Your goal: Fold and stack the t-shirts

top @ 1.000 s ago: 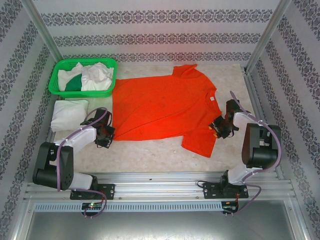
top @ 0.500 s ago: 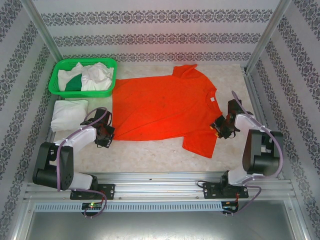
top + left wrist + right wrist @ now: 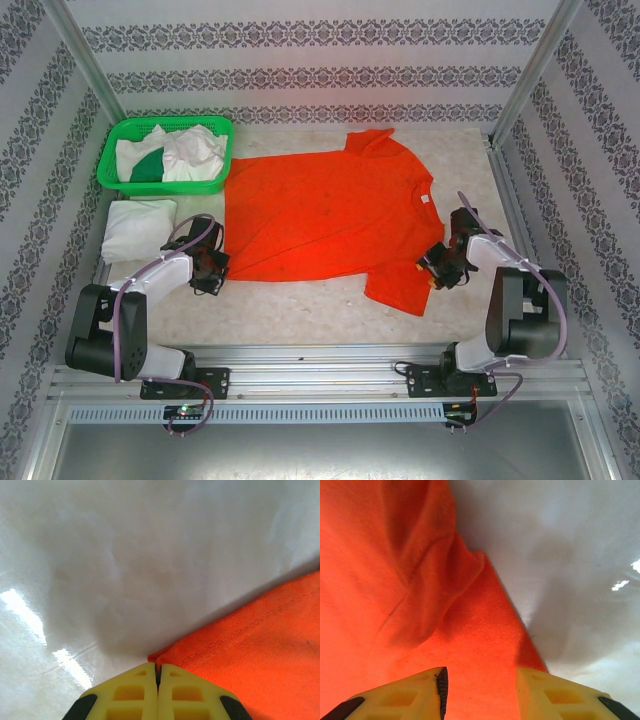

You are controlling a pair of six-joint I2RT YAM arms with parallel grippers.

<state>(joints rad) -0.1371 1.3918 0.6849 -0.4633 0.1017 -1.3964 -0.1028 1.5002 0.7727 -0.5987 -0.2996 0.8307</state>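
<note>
The orange tee (image 3: 330, 215) lies spread flat in the middle of the bench (image 3: 300, 310). Its hem is to the left, its neck with a small white label (image 3: 424, 199) to the right, one sleeve to the back and one toward the arms.

The left arm (image 3: 160, 270) reaches to the near left corner of the hem. In the left wrist view the left fingers (image 3: 130, 695) are pressed together, tip to tip, with the corner of the orange cloth right at their tips. Whether any cloth is caught between them cannot be told.

The right arm (image 3: 495, 250) comes in at the tee's right edge, by the near sleeve. The right fingers (image 3: 415, 695) stand apart, low over the orange cloth, which shows in the gap between them (nothing is clamped). A soft fold runs up the cloth ahead of them. The cloth's edge slants away to bare bench on the right.

At the back left stands a green basket (image 3: 112, 160) holding crumpled white tees (image 3: 195, 150) and a green tee (image 3: 148, 168). Just in front of the basket a folded white tee (image 3: 138, 228) lies on the bench, near the orange hem but apart from it.
</note>
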